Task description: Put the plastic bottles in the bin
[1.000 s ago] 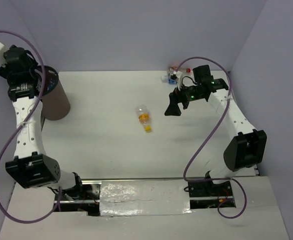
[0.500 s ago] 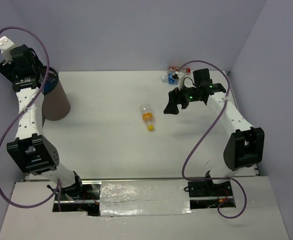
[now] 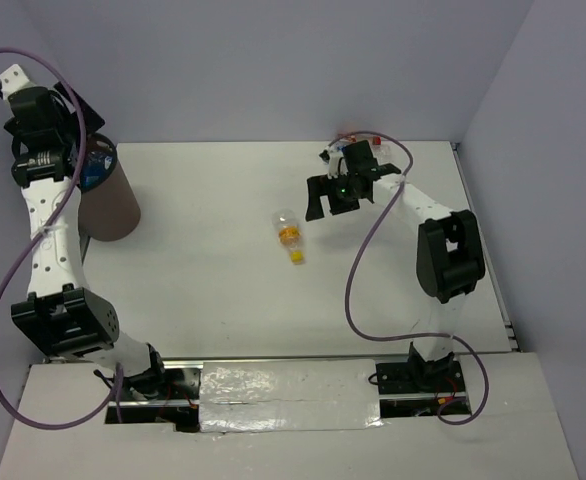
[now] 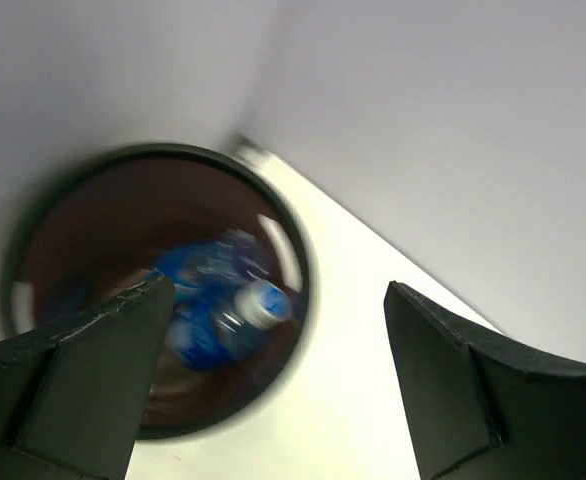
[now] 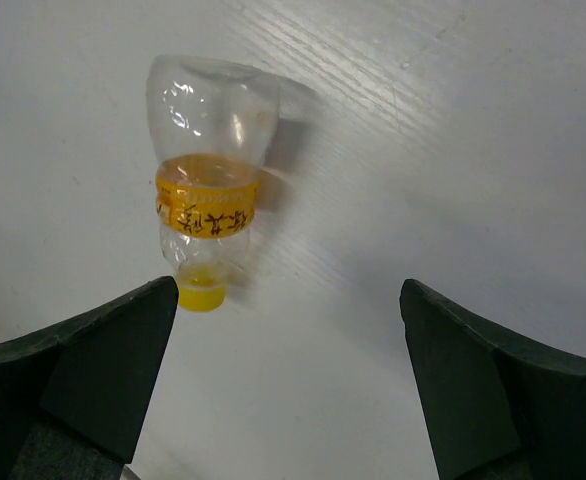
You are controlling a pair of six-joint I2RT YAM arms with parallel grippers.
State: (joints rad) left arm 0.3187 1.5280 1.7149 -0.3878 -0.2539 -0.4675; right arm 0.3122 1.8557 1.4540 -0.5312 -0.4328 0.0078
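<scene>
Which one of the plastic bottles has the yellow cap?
The orange-labelled bottle, lying on its side mid-table, framed between the fingers of the open right gripper. The blue-labelled bottle is down inside the bin.

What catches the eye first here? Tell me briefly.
An orange-labelled bottle lies on its side mid-table, the open right pincer hovering close by. At the far left, the open left pincer hangs over the brown bin, blue-labelled bottles inside.
</scene>
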